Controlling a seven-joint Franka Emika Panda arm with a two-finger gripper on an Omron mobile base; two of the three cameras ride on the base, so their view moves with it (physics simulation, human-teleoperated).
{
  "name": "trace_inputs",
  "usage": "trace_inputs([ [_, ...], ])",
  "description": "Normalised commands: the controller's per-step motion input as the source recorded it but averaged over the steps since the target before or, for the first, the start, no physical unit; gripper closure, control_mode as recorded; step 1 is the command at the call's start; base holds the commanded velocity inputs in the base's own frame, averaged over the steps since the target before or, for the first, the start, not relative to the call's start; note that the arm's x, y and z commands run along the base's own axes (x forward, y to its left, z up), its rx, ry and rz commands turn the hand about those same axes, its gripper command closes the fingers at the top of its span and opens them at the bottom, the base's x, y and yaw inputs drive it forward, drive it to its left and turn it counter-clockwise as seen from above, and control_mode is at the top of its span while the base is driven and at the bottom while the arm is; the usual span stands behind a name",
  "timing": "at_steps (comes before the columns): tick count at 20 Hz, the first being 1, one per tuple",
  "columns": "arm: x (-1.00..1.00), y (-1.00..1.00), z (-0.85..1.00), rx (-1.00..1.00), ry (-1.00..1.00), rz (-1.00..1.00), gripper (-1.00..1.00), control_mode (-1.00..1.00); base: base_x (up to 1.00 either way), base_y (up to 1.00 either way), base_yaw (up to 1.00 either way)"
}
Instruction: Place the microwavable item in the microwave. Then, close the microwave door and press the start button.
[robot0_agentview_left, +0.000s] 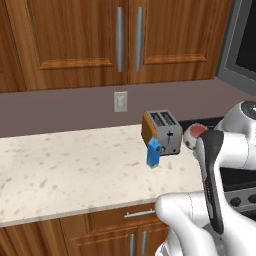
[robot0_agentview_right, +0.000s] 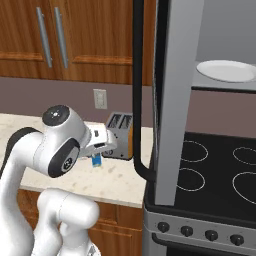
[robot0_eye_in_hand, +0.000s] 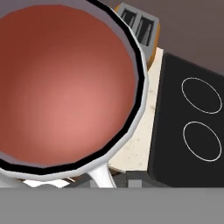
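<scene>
The microwavable item, a small white mug with a reddish inside, looms close under the hand camera, its loop handle toward the bottom of that view. From the left base it shows as a white mug with a red mouth, lifted above the counter's right end beside the toaster. My gripper is shut on the mug. The microwave hangs above the stove with a white plate inside. The microwave door stands wide open, its black bar handle toward me.
A silver-and-brown toaster and a blue carton stand on the speckled counter. The black stove top lies to the right under the microwave. Wooden cabinets line the wall above.
</scene>
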Motion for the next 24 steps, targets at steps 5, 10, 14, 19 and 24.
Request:
trace_inputs([
  [5,-0.07,0.41,0.03,-0.09,0.02,0.0,1.0,-1.0,0.0,0.0,0.0],
  [10,-0.13,0.04,-0.01,-0.01,-0.01,0.0,1.0,-1.0,0.0,0.0,0.0],
  [14,-0.73,0.04,-0.08,-0.01,-0.12,0.0,1.0,-1.0,0.0,0.0,0.0],
  [19,0.0,0.0,0.0,0.0,0.0,0.0,1.0,1.0,-1.0,0.01,-0.07],
  [24,0.0,0.0,0.0,0.0,0.0,0.0,1.0,1.0,-1.0,-0.26,-0.19],
])
